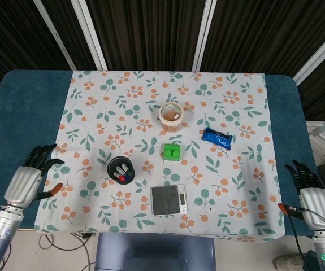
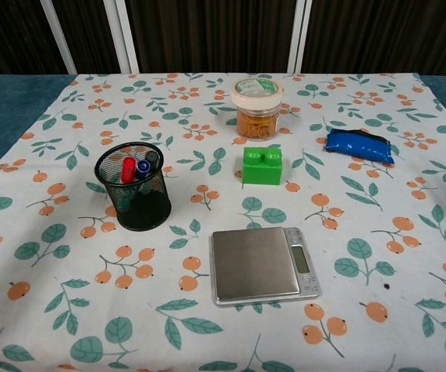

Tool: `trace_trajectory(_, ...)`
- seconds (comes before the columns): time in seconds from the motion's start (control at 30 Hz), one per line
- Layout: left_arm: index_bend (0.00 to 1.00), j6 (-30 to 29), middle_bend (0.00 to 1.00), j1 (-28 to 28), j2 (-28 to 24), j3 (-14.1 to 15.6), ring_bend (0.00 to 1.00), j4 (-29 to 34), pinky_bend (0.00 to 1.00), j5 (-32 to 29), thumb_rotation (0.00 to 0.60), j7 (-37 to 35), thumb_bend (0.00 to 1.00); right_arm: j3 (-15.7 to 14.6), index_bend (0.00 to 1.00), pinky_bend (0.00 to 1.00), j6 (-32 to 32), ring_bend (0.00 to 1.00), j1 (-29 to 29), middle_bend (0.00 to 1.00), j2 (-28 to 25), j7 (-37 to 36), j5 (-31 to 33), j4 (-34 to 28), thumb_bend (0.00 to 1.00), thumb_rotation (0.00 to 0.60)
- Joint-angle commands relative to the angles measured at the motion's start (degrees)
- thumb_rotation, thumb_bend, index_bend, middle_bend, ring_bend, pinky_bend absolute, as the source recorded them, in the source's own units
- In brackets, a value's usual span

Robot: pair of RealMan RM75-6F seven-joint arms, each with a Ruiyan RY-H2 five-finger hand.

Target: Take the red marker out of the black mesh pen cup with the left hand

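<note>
The black mesh pen cup stands upright on the floral cloth, left of centre. A red marker pokes out of it beside a blue one and a dark one. My left hand hovers over the blue table edge well left of the cup, fingers spread, holding nothing. At the table's right front corner my right hand is also open and empty. Neither hand shows in the chest view.
A digital scale lies right of the cup near the front. A green brick, a lidded jar and a blue packet sit further back. The floral cloth covers the blue table.
</note>
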State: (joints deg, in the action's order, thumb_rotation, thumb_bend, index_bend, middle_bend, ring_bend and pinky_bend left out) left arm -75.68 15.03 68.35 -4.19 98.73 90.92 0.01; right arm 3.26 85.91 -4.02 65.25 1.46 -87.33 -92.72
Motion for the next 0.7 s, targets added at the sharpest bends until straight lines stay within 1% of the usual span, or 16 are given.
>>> trace_trajectory(0.03,0.33,4.1,0.05,3.0,1.8,-1.2,0.0,3.2,0.01,-2.0,0.6,2.9,0.24,0.0,0.12,0.17,-0.1,0.04,0.0,0.0,0.0,0.1,0.1,-0.1,0.12,0.6)
trace_trajectory(0.13,0.35,6.3,0.05,4.6,3.0,-1.8,0.0,4.9,0.01,-4.0,0.6,5.2,0.24,0.1,0.12,0.17,-0.1,0.04,0.1,0.0,0.0,0.3,0.4,-0.2,0.12,0.6)
trace_trajectory(0.23,0.36,7.0,0.05,5.6,5.2,-2.5,0.0,5.7,0.01,-5.8,0.6,7.0,0.24,0.1,0.12,0.17,-0.1,0.04,0.1,0.0,0.0,0.6,0.4,-0.3,0.11,0.6)
trace_trajectory(0.33,0.36,7.8,0.05,6.5,7.4,-2.9,0.0,5.7,0.01,-7.8,0.6,8.5,0.24,0.1,0.12,0.17,0.0,0.04,0.1,0.0,0.0,0.6,0.3,-0.4,0.12,0.6)
trace_trajectory(0.43,0.37,9.9,0.05,8.1,8.6,-3.2,0.0,5.4,0.01,-9.6,0.6,10.4,0.24,0.1,0.12,0.17,0.1,0.04,0.2,0.0,0.0,0.6,0.4,-0.4,0.12,0.6)
trace_trajectory(0.53,0.39,10.7,0.05,9.2,9.6,-3.6,0.0,4.6,0.01,-10.4,0.6,11.9,0.26,0.2,0.12,0.17,0.1,0.04,0.2,0.0,0.0,0.6,0.4,-0.4,0.11,0.6)
trace_trajectory(0.6,0.4,11.2,0.05,9.9,11.0,-3.9,0.0,4.3,0.01,-11.2,0.6,11.9,0.27,0.2,0.12,0.17,0.0,0.04,0.2,0.0,0.0,0.6,0.5,-0.5,0.12,0.6)
trace_trajectory(0.7,0.42,11.6,0.05,10.2,12.3,-4.1,0.0,4.7,0.01,-12.6,0.6,9.6,0.28,0.1,0.12,0.17,0.0,0.04,0.2,0.0,0.0,0.8,0.4,-0.5,0.11,0.6)
